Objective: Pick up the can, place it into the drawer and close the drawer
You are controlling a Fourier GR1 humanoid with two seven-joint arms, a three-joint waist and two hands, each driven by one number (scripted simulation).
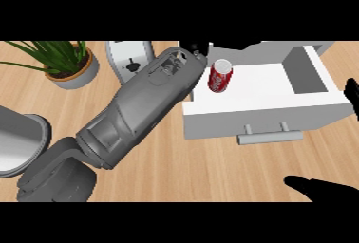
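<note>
Red cylindrical soda can (pixel 220 77) stands upright inside open white box drawer (pixel 259 102), near its left wall. Black left hand (pixel 195 48) just beside can top, mostly hidden behind grey forearm (pixel 140 109) and cut off above: grasp cannot be told. Black right hand (pixel 321 189) cut off at lower right edge; state unclear.

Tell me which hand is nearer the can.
Left. The left hand is just up-left of the can, which stands in the drawer. The right hand rests far off at the view's lower right, beyond the drawer's front.
</note>
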